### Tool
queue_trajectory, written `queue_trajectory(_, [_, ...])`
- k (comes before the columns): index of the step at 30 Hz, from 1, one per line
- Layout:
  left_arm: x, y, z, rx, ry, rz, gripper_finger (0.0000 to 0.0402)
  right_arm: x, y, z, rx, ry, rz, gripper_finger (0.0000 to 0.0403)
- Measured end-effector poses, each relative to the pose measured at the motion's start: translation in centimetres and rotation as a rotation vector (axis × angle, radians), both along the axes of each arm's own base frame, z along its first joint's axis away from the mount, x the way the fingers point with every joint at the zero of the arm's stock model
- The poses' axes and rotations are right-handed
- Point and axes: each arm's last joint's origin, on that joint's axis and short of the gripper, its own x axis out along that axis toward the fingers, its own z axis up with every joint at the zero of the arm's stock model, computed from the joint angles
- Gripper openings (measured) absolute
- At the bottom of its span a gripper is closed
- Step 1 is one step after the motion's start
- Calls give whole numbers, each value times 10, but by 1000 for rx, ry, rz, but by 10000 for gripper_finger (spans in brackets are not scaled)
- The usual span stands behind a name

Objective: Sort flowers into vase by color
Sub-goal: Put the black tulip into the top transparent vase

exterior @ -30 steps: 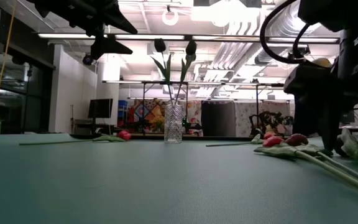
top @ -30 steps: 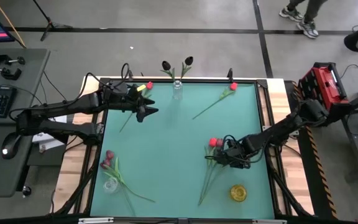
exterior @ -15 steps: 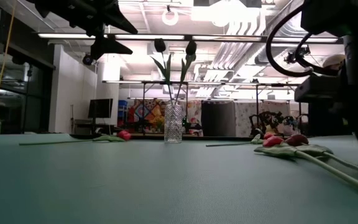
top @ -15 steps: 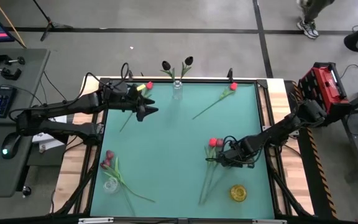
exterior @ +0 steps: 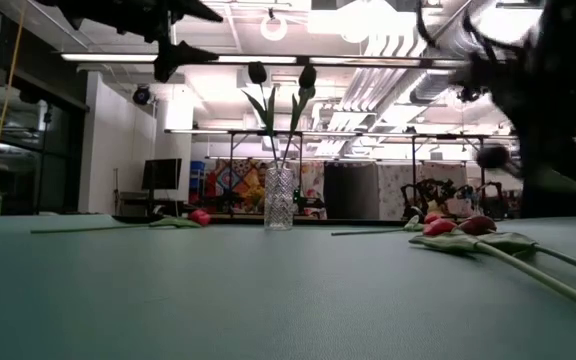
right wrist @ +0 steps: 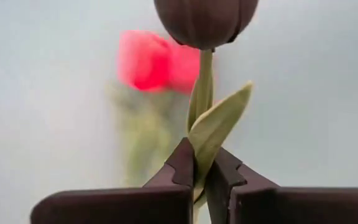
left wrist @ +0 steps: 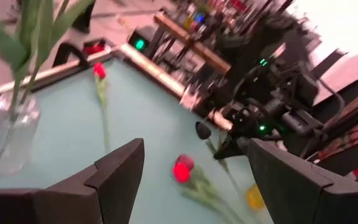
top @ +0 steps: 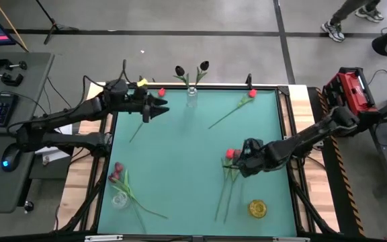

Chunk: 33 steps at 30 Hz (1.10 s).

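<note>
My right gripper point(top: 242, 160) is at the table's right middle, shut on a black tulip point(right wrist: 205, 18); its dark head point(exterior: 490, 156) is off the table. Beside it, red tulips point(top: 230, 154) lie flat on the mat, stems point(top: 222, 198) running toward the near edge. Two black tulips point(top: 191, 68) stand in a clear vase point(top: 191, 98) at the far edge. One red tulip point(top: 161, 93) lies by my left gripper point(top: 154, 107), which hovers open at the far left. Another red tulip point(top: 252, 93) lies far right. Pink-maroon tulips point(top: 117, 171) lie near left. My right gripper pinches the black tulip's stem point(right wrist: 202, 93) and a leaf point(right wrist: 219, 124) between its two fingertips point(right wrist: 184, 165), a short way below the head. The fingers reach in from the table's right. The head sticks out past the fingertips, lifted clear of the mat. The stem's lower end is hidden.
A yellow vase point(top: 256, 208) stands near the front right, close to the loose stems. A small clear vase point(top: 119, 199) sits at the near left by the maroon tulips. The mat's middle point(top: 180, 154) is bare. A person walks on the floor beyond the table point(top: 351, 13).
My right gripper has shut on the black tulip's stem and risen, lifting the dark head off the mat next to the red tulips. My left gripper, still open, has moved up and toward the table's far edge.
</note>
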Motion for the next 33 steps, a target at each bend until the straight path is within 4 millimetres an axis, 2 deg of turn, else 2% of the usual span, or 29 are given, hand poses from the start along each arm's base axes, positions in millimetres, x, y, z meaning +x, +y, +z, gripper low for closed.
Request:
queue_trajectory(6, [-9, 6, 15, 32, -119, 18, 275, 7, -14, 49, -252, -234, 85, 2])
queue_trajectory(11, [-18, 7, 26, 55, -200, -17, 275, 24, -33, 89, -521, -408, 135, 1])
queue_trajectory(18, [-26, 9, 31, 91, -221, 6, 275, 65, -85, 136, -837, -641, 281, 1])
queue_trajectory(21, [-28, 10, 31, 93, -224, -6, 275, 75, -110, 151, -1018, -702, 314, 0])
queue_trajectory(25, [-28, 11, 31, 91, -224, -26, 275, 81, -137, 157, -1224, -627, 355, 0])
queue_trajectory(33, [-19, 13, 29, 99, -237, -36, 275, 92, -179, 145, -1327, -570, 424, 0])
